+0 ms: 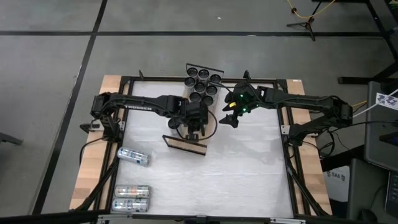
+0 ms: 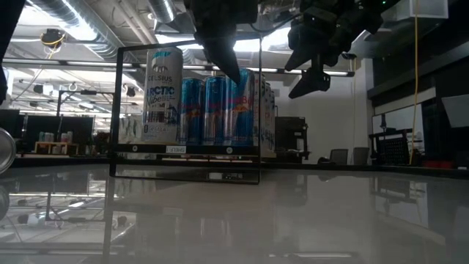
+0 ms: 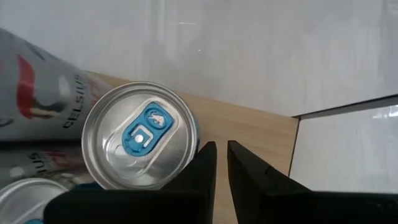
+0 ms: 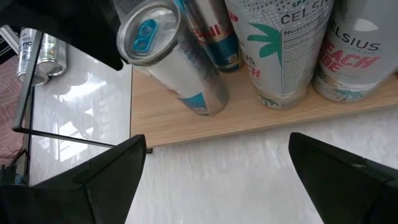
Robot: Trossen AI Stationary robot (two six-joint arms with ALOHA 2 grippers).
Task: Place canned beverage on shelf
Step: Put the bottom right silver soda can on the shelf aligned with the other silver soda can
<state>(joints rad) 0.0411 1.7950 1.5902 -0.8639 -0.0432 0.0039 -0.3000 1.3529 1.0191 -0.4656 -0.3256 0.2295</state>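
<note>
1. The left end effector (image 1: 194,127) hangs over the near part of the shelf (image 1: 185,145), its fingers (image 3: 208,167) drawn together with only a slit between them — nothing is held in them.
2. Just beside those fingers in the left wrist view stands a can (image 3: 142,138) with a silver top and a blue tab, upright on the light wood.
3. The right end effector (image 1: 231,118) is raised at the shelf's right side, fingers spread wide and empty; green lights glow on its wrist.
4. The shelf runs away from the front of the counter (image 1: 249,174) toward the back, a thin black wire rail (image 1: 203,67) at the far end.
5. A cluster of cans (image 1: 202,84) stands at that far end — blue ones and white Celsius ones in the low view.
6. Three more cans lie on their sides on the counter's left: one (image 1: 133,156) alone, a pair (image 1: 131,198) nearer the front edge.
</note>
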